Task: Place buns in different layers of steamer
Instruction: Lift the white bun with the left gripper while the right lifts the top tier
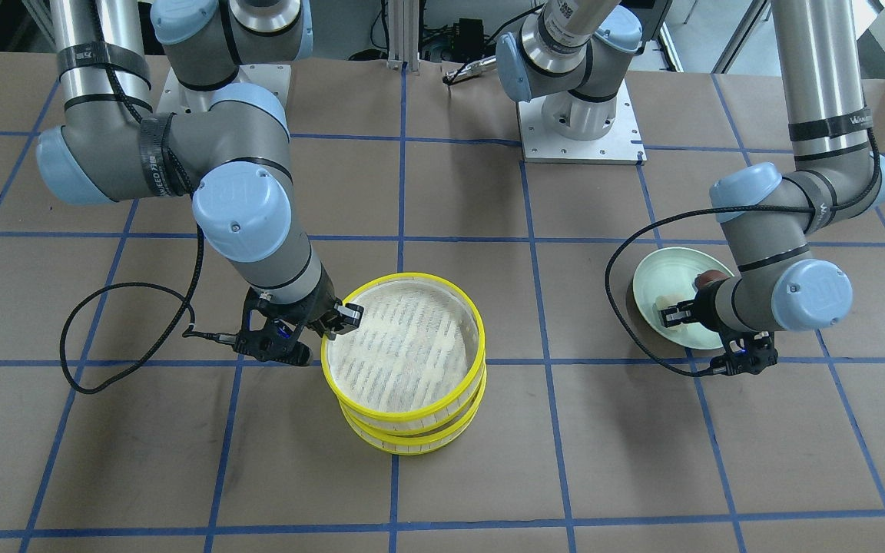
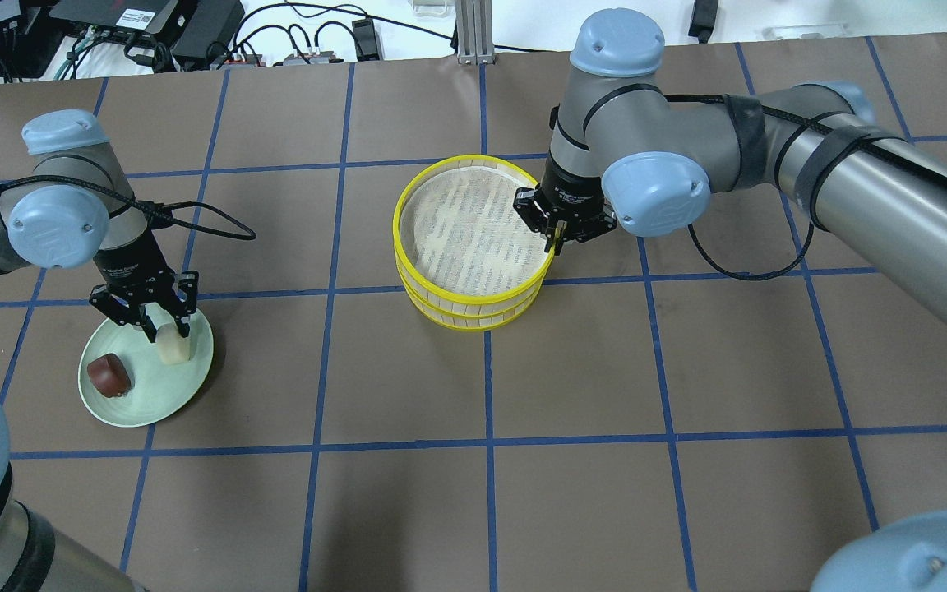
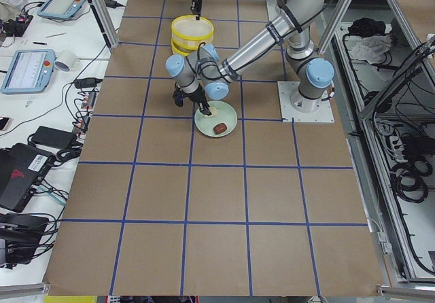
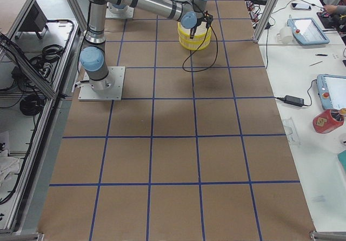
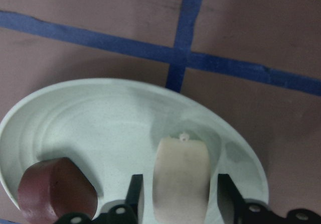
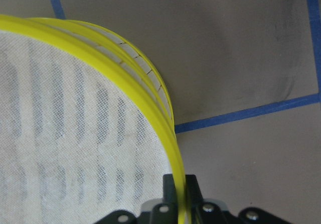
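Two yellow-rimmed steamer layers stand stacked mid-table, the top layer point(image 2: 409, 193) sitting slightly askew on the lower layer point(image 2: 473, 319). Both look empty. My right gripper point(image 2: 556, 238) is shut on the top layer's rim point(image 6: 150, 128), one finger inside and one outside. The cream bun point(image 2: 173, 345) and the reddish-brown bun point(image 2: 108, 375) lie on a pale green plate point(image 2: 145, 403). My left gripper point(image 2: 165, 329) is open and low over the plate. Its fingers straddle the cream bun point(image 5: 180, 176), with a gap on one side. The brown bun point(image 5: 55, 189) lies beside it.
The table is brown paper with a blue tape grid. The arm bases point(image 1: 577, 123) stand at the robot's side. Black cables loop off both wrists onto the table point(image 1: 81, 338). The plate sits well apart from the steamer.
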You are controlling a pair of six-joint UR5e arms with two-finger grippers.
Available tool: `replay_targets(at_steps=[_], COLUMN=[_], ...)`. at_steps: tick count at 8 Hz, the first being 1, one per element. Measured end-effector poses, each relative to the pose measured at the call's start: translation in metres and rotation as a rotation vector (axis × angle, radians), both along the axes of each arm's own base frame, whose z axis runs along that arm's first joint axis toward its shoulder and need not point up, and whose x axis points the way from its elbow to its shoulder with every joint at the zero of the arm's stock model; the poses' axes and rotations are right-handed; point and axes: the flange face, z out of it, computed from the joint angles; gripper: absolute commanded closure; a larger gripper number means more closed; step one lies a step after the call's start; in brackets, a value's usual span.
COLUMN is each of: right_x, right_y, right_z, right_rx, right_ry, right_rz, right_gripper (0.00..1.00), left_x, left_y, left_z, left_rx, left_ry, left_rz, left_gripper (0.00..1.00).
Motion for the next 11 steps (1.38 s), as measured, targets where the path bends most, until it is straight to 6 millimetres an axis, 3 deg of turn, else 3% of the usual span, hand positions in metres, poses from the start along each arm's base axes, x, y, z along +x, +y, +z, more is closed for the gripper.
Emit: replay_targets(at_steps=[3,4,6,8,11], right_x=[0.004,0.002,-0.014,-0.048,-0.123], right_y=[0.007,0.014,0.031,0.039,0.05], right_z=[0.019,0.035,0.069,0.094,0.124], right_rx=[-0.013,-0.012,0.002,0.024,0.059], right_ry=[0.0,0.003,0.015,0.02,0.062], right_rz=[0.008,0.01,0.015,0.035,0.109], right_gripper=[0.91,0.91,0.91,0.91,0.91], left_x=[0.004,0.005,0.0,-0.026,-0.086], left_y=[-0.002,-0.004,-0.008,-0.013,-0.022], left_z=[0.011,0.024,0.07,0.11,0.139], left_rx=[-0.011,-0.033,-0.079,-0.129,-0.204], left_ry=[-0.04,-0.052,-0.071,-0.089,-0.114], left_rz=[-0.001,0.0,-0.007,-0.038,-0.032], left_gripper=[1.0,1.0,1.0,1.0,1.0])
